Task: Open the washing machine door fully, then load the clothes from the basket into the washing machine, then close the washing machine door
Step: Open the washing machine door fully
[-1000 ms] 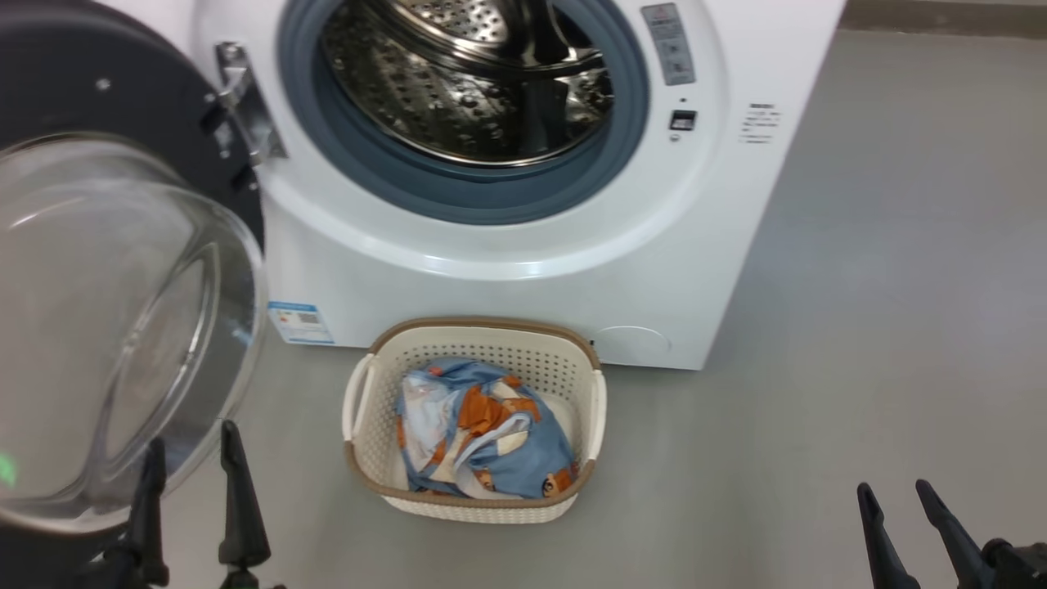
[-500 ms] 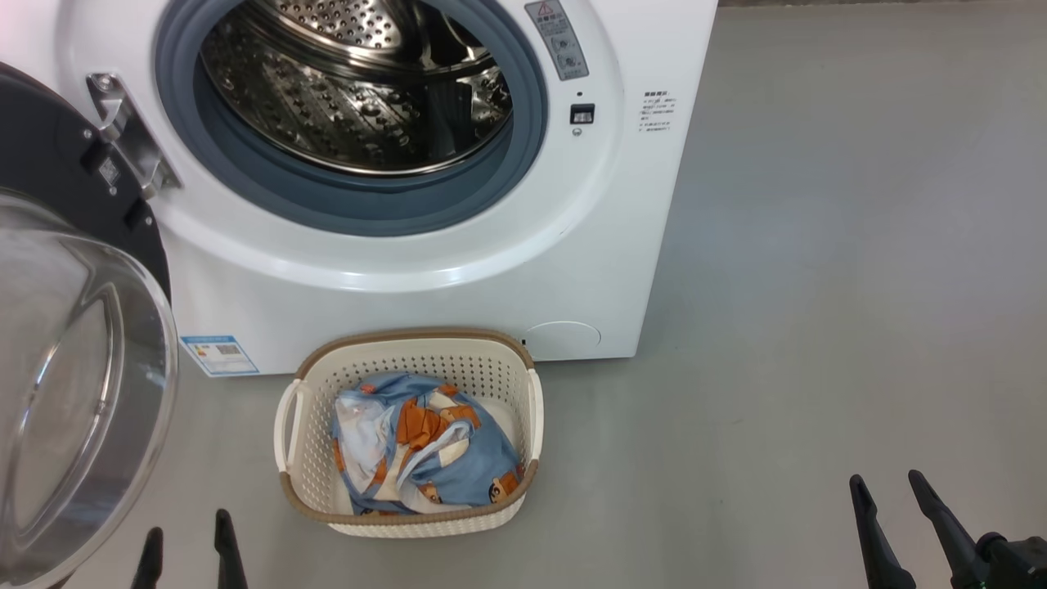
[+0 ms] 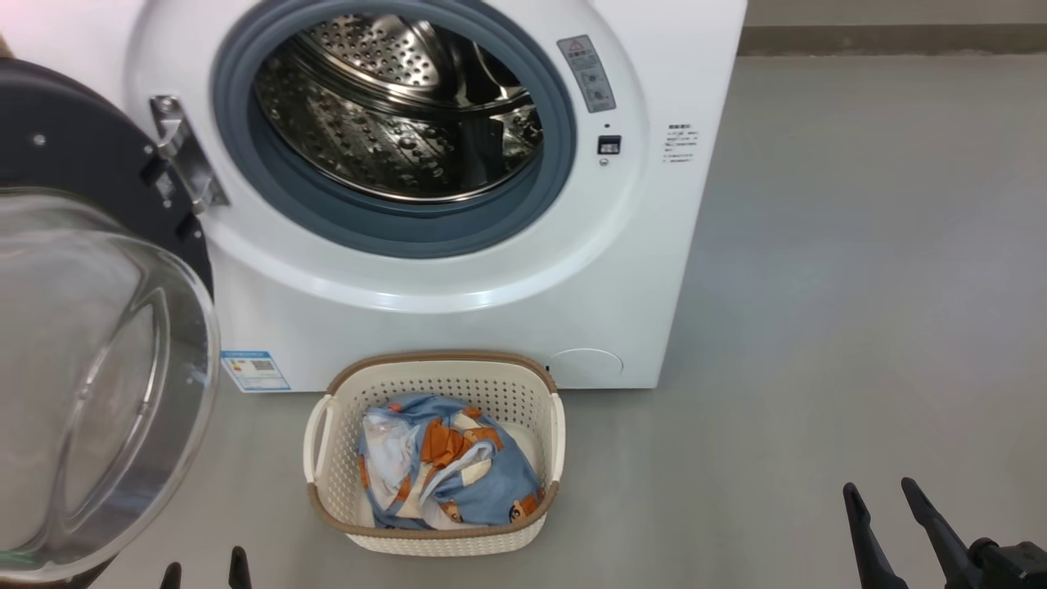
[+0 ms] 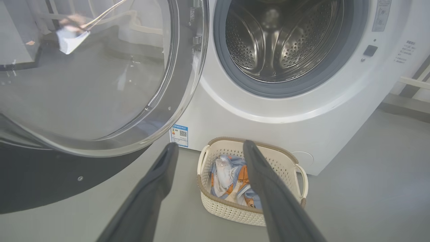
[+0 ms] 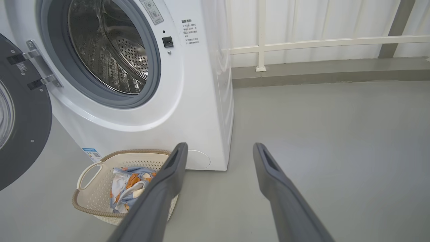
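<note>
The white washing machine (image 3: 458, 319) had its round door (image 3: 90, 352) hanging wide open at the left, baring the steel drum. The basket (image 3: 433, 361) sat on the grey floor just in front of the machine, with the blue-and-orange clothes (image 3: 458, 478) heaped inside. The left gripper (image 3: 204, 563) and the right gripper (image 3: 880, 487) hovered either side of the basket, fingers spread, holding nothing.

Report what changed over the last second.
The left gripper drew back from the washing machine door, its fingers sinking toward the head view's bottom edge; nothing was grasped or released. The head camera also shifted, sliding the whole picture. Unchanged: the door open, the clothes in the basket, the right gripper open.
</note>
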Available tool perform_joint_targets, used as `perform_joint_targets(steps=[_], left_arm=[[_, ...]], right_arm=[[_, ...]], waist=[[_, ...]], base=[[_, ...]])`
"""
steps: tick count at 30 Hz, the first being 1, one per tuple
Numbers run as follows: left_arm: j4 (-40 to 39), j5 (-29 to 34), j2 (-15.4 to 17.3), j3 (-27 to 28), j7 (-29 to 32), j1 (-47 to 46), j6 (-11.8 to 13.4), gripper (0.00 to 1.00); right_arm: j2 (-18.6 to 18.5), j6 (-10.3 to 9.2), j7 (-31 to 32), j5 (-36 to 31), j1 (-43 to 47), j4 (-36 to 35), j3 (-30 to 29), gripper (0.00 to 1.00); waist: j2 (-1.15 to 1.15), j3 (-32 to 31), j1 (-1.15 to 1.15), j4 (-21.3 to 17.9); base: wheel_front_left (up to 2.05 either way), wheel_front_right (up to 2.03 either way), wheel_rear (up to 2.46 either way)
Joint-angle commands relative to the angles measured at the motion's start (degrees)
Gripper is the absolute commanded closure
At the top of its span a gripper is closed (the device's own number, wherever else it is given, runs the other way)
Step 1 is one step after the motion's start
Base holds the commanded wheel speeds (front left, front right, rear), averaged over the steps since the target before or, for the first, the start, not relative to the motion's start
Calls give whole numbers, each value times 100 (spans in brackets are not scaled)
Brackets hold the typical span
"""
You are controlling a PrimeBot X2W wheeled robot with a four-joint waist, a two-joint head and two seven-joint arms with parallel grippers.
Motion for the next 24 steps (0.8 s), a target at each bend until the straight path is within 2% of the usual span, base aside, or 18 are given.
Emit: perform_joint_targets(steps=[1, 9, 24], left_arm=[[-88, 13, 28, 151, -60, -82, 1, 0], [-4, 32, 18, 96, -61, -85, 29, 0], [85, 89, 14, 117, -61, -60, 55, 0]], right_arm=[[-120, 9, -69, -60, -45, -107, 169, 0], [-104, 9, -69, -52, -34, -84, 184, 0], [-63, 9, -69, -27, -14, -46, 196, 0]], waist=[[0, -84, 0, 122], [0, -129, 0, 286], [0, -146, 0, 221]], base=[[0, 0, 0], [0, 0, 0], [0, 0, 0]])
